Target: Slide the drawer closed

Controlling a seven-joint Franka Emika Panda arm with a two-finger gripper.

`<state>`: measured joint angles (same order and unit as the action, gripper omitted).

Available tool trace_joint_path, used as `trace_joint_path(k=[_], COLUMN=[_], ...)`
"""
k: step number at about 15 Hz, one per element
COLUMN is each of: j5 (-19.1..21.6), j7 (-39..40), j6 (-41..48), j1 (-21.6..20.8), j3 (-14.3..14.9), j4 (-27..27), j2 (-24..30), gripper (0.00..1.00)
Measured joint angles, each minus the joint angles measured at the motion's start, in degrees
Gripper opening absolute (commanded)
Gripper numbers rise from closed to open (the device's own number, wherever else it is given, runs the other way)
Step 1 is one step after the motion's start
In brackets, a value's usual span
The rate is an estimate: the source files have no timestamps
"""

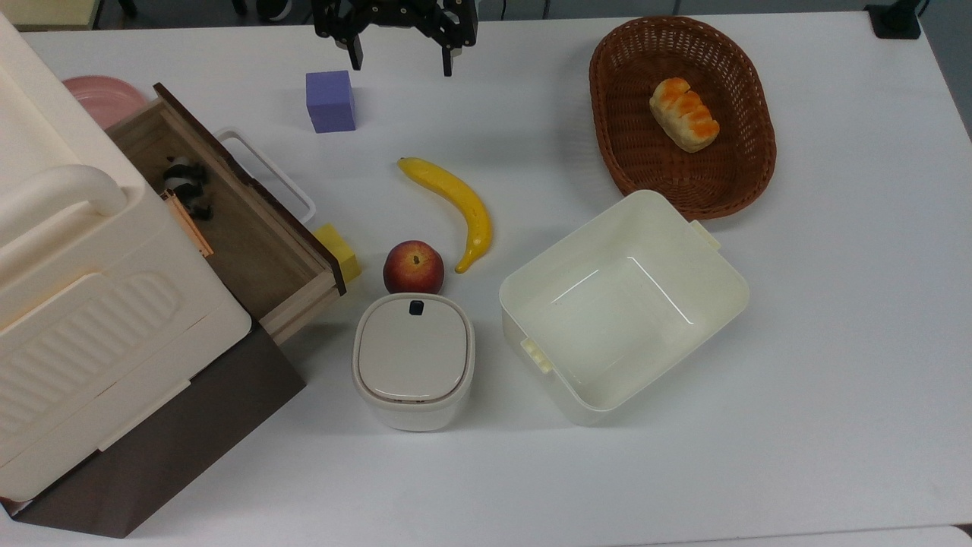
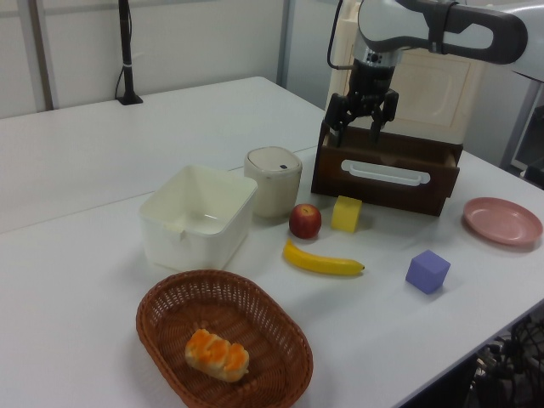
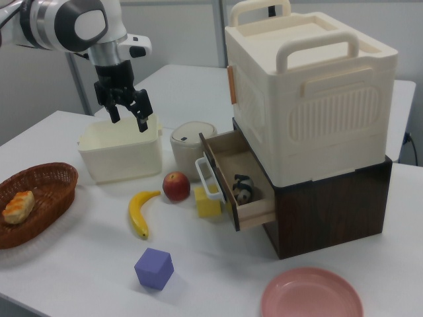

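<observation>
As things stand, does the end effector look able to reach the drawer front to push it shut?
Probably yes. The end effector hangs open above the table, and nothing stands between it and the drawer handle. The yellow block sits low against the front, below the handle.

We see the drawer (image 1: 228,228) at the left of the top view as pale, matt raw-looking wood inside, with a dark brown wood-grain front and a smooth white plastic loop handle (image 1: 267,172). The cabinet (image 3: 330,205) at the right of the right view has a dark, matt veneer look. On it, the ribbed box (image 3: 310,99) looks like cream plastic, faintly satin. The open tub (image 1: 623,304) at the top view's centre right is glossy cream plastic, catching light on its floor. The basket (image 1: 683,114) at upper right is rough brown wicker. The table (image 1: 835,342) is smooth, matt white. The gripper (image 3: 125,112) looks matt black.
</observation>
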<state>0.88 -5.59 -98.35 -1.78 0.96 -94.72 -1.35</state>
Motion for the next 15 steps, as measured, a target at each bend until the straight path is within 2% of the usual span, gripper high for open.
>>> trace_joint_path(k=[15], j5=[0.0], j7=[1.06], j6=[0.0], j1=[-0.14], j3=[-0.2], j4=[-0.03], j2=[-0.61], gripper=[1.0])
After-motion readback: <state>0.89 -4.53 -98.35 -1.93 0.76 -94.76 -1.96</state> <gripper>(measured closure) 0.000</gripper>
